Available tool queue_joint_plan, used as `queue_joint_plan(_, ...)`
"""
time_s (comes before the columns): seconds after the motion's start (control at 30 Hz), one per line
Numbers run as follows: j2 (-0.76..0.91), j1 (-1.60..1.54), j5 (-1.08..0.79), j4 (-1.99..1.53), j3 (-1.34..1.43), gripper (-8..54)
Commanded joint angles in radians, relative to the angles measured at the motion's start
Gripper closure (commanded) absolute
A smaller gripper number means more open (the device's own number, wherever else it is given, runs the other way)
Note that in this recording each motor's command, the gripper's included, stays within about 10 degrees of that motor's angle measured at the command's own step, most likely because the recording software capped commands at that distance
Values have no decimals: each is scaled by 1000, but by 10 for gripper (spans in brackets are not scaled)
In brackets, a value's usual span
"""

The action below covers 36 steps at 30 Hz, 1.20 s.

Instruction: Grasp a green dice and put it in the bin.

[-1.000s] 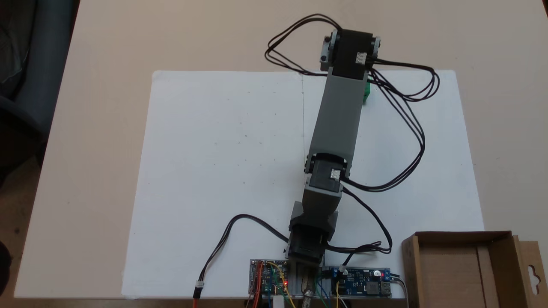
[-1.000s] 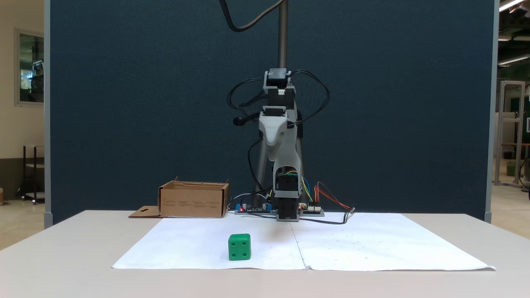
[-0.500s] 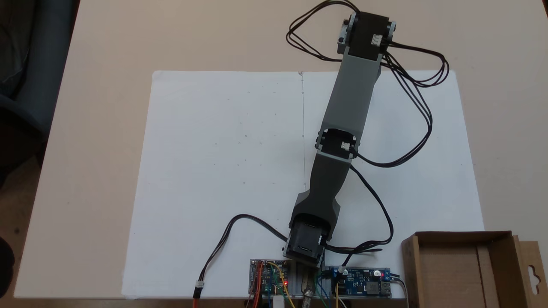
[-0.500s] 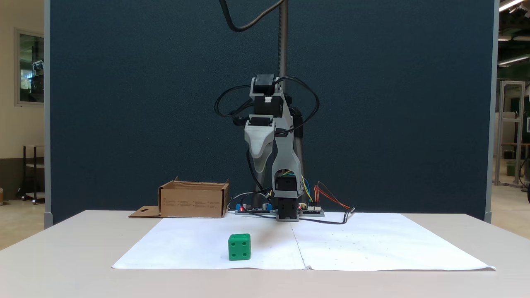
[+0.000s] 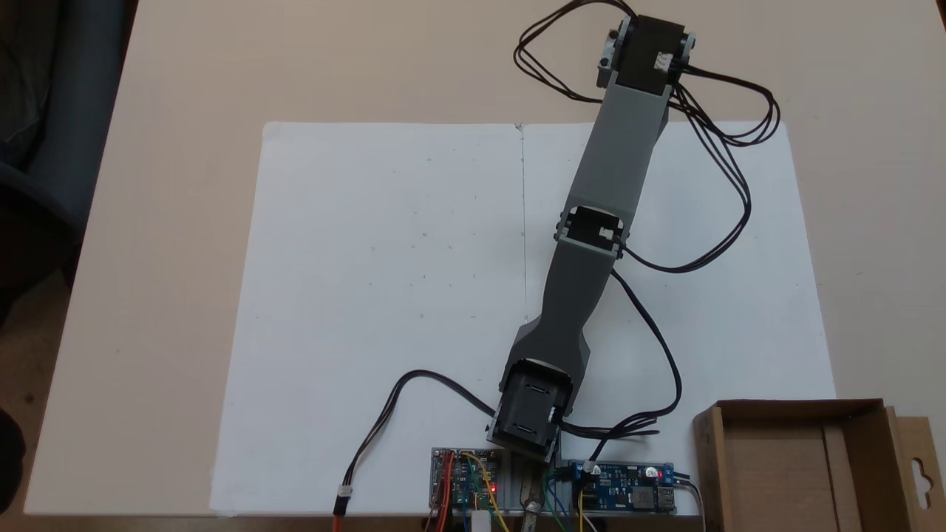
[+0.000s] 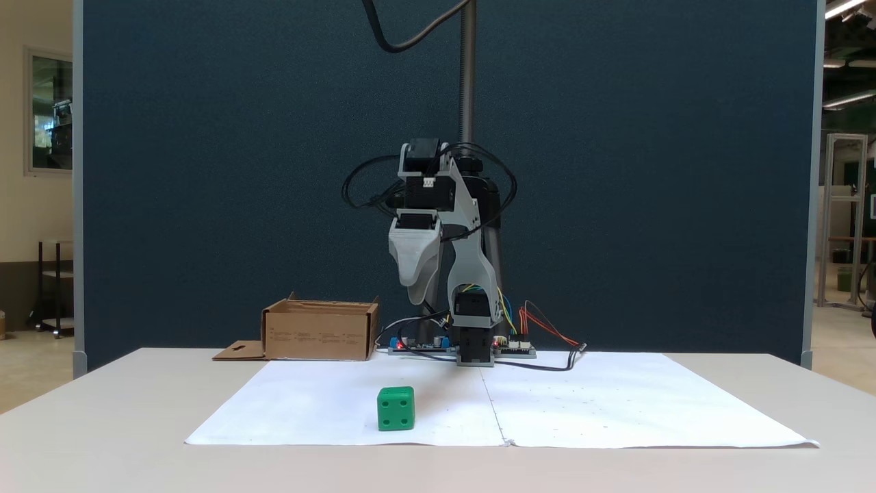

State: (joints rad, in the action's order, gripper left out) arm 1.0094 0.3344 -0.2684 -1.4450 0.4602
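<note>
- One green dice [image 6: 395, 409] sat on the white paper sheet [image 6: 616, 411].
- Tool [image 6: 417, 291] hung above the sheet, holding nothing; partly open.
- Bin [image 6: 319, 331] stood beside the sheet.

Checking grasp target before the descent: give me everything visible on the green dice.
In a fixed view, the green dice is a small bright green cube, plastic by its look, with rounded edges. The face towards the camera shows four darker recessed pips. It sits flat and square on the white paper, near its front edge. Nothing else touches it; the gripper hangs well above.
</note>
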Motion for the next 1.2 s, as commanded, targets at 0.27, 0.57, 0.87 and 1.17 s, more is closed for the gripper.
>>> queue_joint_plan(0.27,-80,20,-163,-175,-132,-62)
queue_joint_plan(0.57,-189,21,-170,-175,-210,-62)
queue_joint_plan(0.87,-232,18,-155,-175,-218,-62)
queue_joint_plan(1.17,-262,12,-101,-175,-218,-62)
